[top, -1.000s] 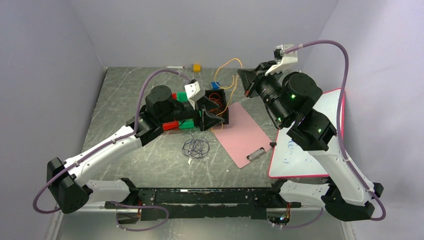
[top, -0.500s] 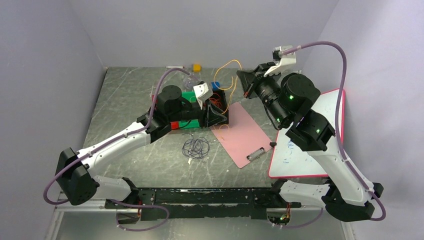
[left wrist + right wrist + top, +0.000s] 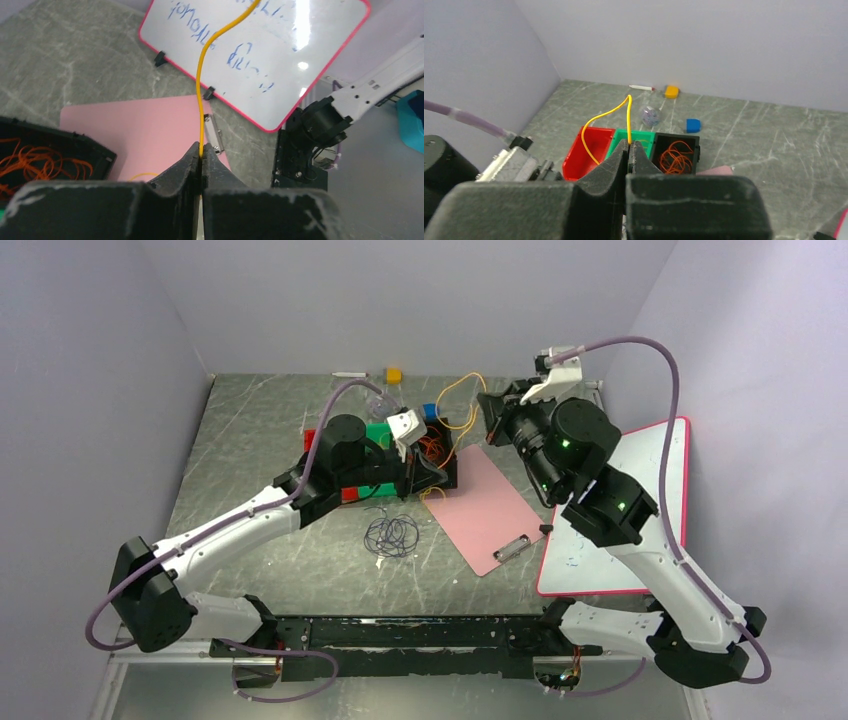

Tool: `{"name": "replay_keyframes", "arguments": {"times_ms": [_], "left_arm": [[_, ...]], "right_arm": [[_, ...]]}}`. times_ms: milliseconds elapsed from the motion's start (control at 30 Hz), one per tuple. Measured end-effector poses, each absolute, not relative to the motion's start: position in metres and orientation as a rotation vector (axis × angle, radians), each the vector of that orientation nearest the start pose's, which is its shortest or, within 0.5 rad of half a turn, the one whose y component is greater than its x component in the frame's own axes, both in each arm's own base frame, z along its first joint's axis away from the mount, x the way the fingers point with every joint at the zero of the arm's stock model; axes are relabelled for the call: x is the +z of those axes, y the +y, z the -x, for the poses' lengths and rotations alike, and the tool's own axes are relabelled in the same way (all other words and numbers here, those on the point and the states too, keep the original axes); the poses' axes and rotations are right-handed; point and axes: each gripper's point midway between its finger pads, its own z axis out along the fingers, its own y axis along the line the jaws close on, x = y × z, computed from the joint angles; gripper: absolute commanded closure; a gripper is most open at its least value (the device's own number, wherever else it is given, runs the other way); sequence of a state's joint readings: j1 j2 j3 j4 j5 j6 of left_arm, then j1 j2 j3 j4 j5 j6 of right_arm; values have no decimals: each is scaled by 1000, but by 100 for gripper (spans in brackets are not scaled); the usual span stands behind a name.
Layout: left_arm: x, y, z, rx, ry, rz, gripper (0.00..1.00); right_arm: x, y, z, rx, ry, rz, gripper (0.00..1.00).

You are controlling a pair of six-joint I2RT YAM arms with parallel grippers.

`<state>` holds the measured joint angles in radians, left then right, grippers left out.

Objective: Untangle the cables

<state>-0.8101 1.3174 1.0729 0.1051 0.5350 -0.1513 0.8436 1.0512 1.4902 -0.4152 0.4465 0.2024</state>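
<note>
A single yellow cable point(image 3: 468, 376) runs between both grippers. My left gripper point(image 3: 436, 476) is shut on its lower stretch beside the black bin point(image 3: 449, 472); in the left wrist view the yellow cable point(image 3: 200, 90) rises straight out of the closed tips point(image 3: 201, 156). My right gripper point(image 3: 489, 412) holds the other end higher up, and the right wrist view shows the yellow cable point(image 3: 599, 117) arcing out of its closed tips point(image 3: 629, 142). Orange cables point(image 3: 676, 155) lie coiled inside the black bin. A dark purple-blue bundle of cables point(image 3: 390, 535) rests on the table.
A red bin point(image 3: 589, 150) and a green bin point(image 3: 644, 136) adjoin the black one. A pink clipboard point(image 3: 485, 505) and a whiteboard point(image 3: 620, 510) lie to the right. A yellow block point(image 3: 394, 374), a blue block point(image 3: 693, 125), a clear ball point(image 3: 650, 116) and a pen point(image 3: 641, 87) sit near the back wall.
My left gripper has moved down beside the black bin and closed on the yellow cable. The right arm has dropped slightly, lowering the cable's arc.
</note>
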Motion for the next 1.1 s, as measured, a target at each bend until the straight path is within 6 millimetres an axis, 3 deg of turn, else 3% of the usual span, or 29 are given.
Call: {"name": "replay_keyframes", "arguments": {"times_ms": [133,233,367,533,667,833,1100], "left_arm": [[291,-359,-233,-1053,1622,-922,93],[303,-349,-245,-997,1636,-886,93],[347,-331,-269,-934,1592,-819,93],[409,-305,-291,-868,1505,-746,93],[439,-283,-308,-823,1471,-691,93],[435,-271,-333,-782,1510,-648,93],[386,-272,-375,-753,1646,-627,93]], "right_arm": [[443,195,-271,433,1604,141,94],[415,198,-275,402,1656,157,90],[375,205,-279,381,1731,176,85],[331,213,-279,376,1817,198,67],[325,214,-280,373,1832,190,56],[334,206,-277,375,1806,160,52],[327,197,-271,372,1808,133,52]]}}
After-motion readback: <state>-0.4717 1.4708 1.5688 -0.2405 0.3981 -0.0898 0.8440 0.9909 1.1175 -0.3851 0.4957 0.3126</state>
